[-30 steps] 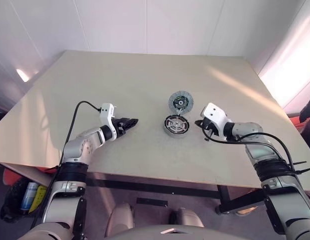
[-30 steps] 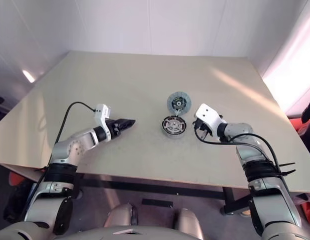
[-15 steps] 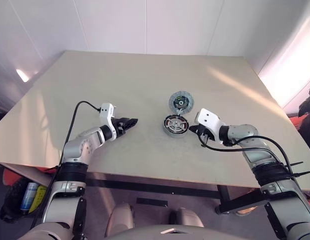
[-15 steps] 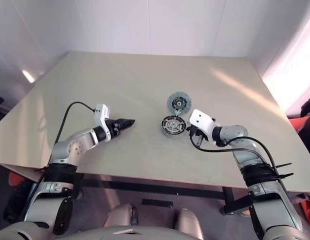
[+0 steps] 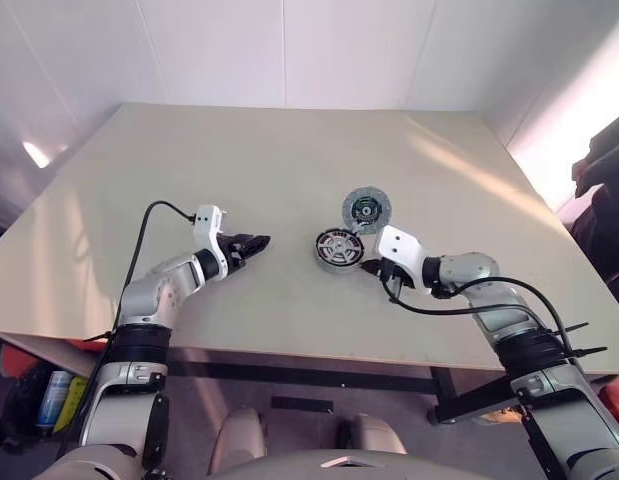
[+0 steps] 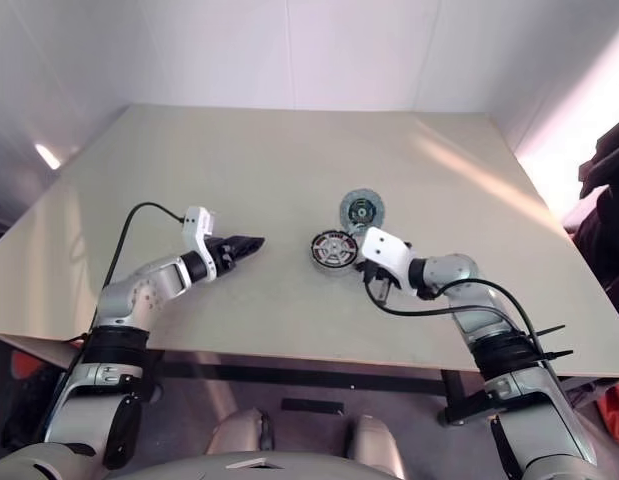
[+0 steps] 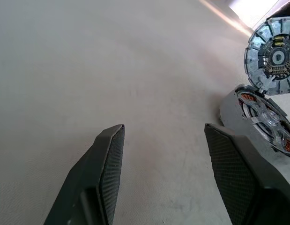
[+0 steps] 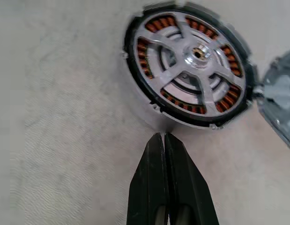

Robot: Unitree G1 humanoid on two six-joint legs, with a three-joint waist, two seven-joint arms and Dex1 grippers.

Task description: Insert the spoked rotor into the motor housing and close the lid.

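Silver spoked rotor [image 8: 194, 75] sat seated in the motor housing [image 8: 135, 101]; the lid [image 5: 366, 210] lay touching it on the beige surface [image 5: 189, 160].
One rotor, one housing, one lid. The right pincer [image 8: 164, 139], closed and empty, pointed at the housing wall; the left pincer [image 7: 163, 140] stood open and empty nearby. All three looked rigid, fairly heavy metal; the finned lid should probably be gripped by its rim, away from the dark centre.
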